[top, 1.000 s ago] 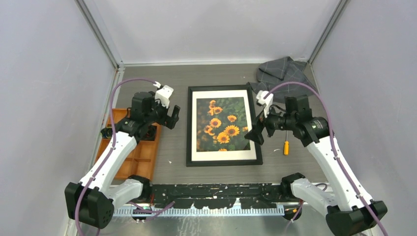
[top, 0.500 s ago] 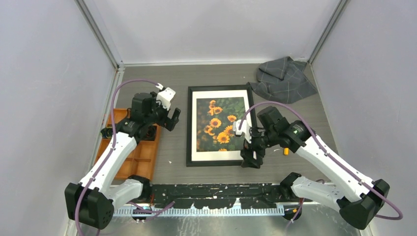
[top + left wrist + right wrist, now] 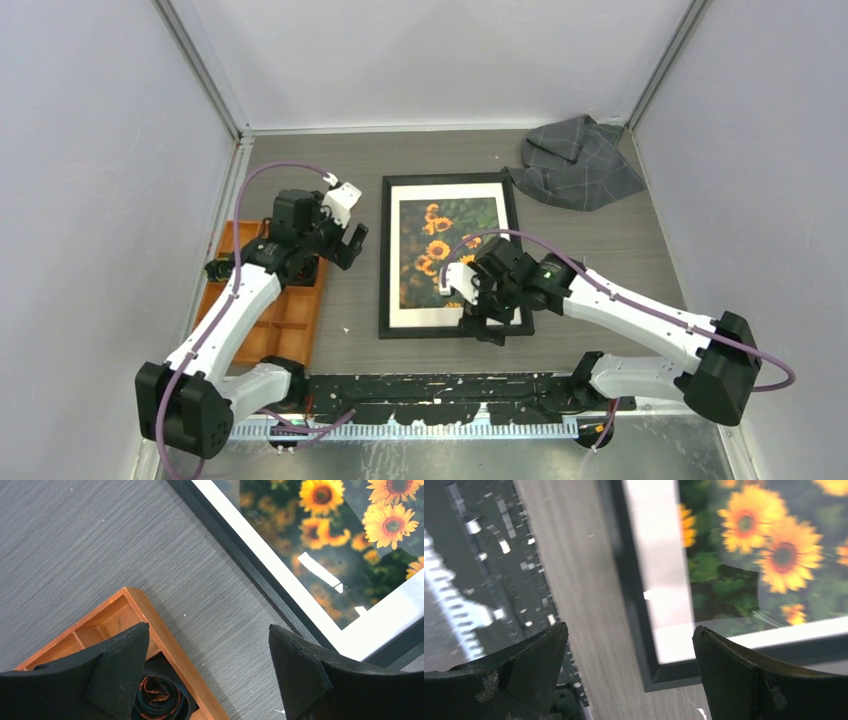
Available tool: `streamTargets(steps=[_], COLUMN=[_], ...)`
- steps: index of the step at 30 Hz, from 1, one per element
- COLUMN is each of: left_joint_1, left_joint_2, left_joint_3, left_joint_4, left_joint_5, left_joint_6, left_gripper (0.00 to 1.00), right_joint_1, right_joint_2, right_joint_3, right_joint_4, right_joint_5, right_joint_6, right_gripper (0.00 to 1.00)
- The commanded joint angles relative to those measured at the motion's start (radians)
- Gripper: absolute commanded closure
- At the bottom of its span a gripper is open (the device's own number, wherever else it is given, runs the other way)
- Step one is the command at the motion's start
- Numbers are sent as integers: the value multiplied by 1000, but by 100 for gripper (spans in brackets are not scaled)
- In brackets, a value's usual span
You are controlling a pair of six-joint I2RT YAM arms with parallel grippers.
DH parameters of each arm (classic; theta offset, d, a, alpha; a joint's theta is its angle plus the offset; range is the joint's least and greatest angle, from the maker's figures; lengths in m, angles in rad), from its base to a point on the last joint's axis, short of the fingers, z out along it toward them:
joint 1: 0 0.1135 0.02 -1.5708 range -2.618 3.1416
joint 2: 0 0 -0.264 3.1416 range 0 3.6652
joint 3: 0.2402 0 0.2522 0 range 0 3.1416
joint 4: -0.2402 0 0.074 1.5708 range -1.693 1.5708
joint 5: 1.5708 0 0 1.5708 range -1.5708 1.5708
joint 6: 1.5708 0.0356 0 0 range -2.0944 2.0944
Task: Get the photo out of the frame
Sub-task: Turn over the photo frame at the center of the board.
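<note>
The frame [image 3: 384, 260], thin black border with a white mat, lies flat in the middle of the table, glass side up. The photo [image 3: 432, 232] of sunflowers sits inside it. My right gripper [image 3: 483, 325] hovers open over the frame's near right corner; in the right wrist view that frame corner [image 3: 650, 676] lies between the spread jaws of the right gripper [image 3: 630, 629], with the photo [image 3: 769, 545] beyond. My left gripper [image 3: 346, 243] stands open left of the frame, holding nothing. In the left wrist view the left gripper [image 3: 207, 630] is over bare table between the tray and the frame edge [image 3: 260, 567].
An orange compartment tray [image 3: 282, 318] lies at the left; one compartment holds a rolled black and orange strap [image 3: 156, 701]. A grey cloth [image 3: 580, 162] is crumpled at the back right. A black rail [image 3: 440, 386] runs along the near edge. Walls close in on both sides.
My right arm has swung from the frame's right side down and leftward to its near right corner. The left arm has hardly moved.
</note>
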Motion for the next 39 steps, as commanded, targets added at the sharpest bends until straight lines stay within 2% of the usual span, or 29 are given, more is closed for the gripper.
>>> streamTargets(steps=[1, 10, 15, 19, 23, 28, 39], left_joint_1=[4, -26, -88, -136, -139, -139, -119], left_joint_2=[38, 160, 284, 388, 480, 574, 641], left_joint_3=[71, 170, 218, 264, 317, 377, 289], left_joint_4=[-15, -37, -29, -32, -38, -72, 1], left_joint_5=[21, 14, 11, -57, -81, -120, -31], left_joint_6=[-40, -113, -201, -261, -330, -388, -447], left_gripper=[10, 12, 13, 15, 20, 23, 24], right_joint_1=[-9, -256, -287, -308, -324, -349, -354], right_joint_2=[-92, -219, -190, -147, -149, -167, -173], right_joint_3=[-29, -82, -99, -103, -110, -113, -124], right_joint_4=[167, 331, 398, 422, 432, 429, 436], right_joint_5=[217, 413, 554, 613, 611, 597, 601], right_joint_6=[57, 105, 96, 92, 91, 89, 69], right_gripper=[0, 0, 0, 0, 0, 0, 0])
